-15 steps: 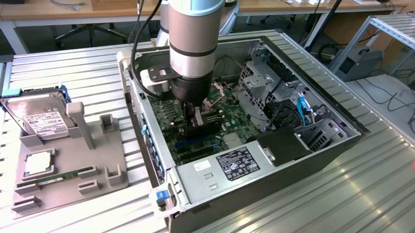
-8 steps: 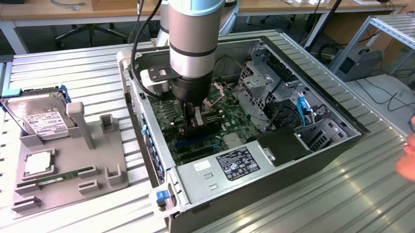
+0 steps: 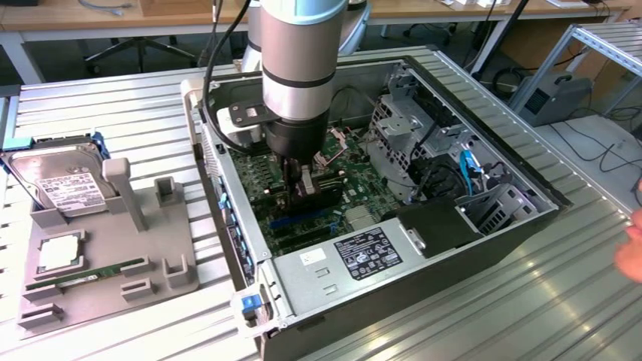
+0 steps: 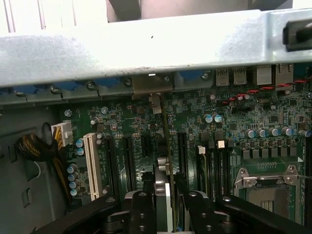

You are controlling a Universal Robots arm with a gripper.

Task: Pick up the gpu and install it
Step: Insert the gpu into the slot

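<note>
exterior view: the arm reaches straight down into the open pc case (image 3: 522, 226), which lies on its side on a ribbed metal table (image 3: 101, 113). the gripper (image 3: 304, 188) sits low over the green motherboard (image 3: 346, 188), and the gpu (image 3: 313, 197) is a dark upright slab pinched between its fingers, right down at the expansion slots. on the exterior view's left there's a grey parts holder (image 3: 120, 248) carrying a hard drive (image 3: 65, 180) with a white label, a cpu (image 3: 59, 252) and a ram stick (image 3: 86, 276). the black-labelled power supply (image 3: 366, 252) sits at the near end of the case.

wrist view: both black fingers (image 4: 141, 209) are clamped onto the gpu (image 4: 165, 175), seen edge-on as a thin card running toward the rear of the case. its silver end bracket (image 4: 152, 87) is up against the case's rear wall (image 4: 146, 48), in line with the blue slot clips. the card stands over the black slots, several slots away from the white pci slot (image 4: 90, 165). can't tell if it's fully seated. the empty cpu socket (image 4: 265, 187) is off to one side.
</note>
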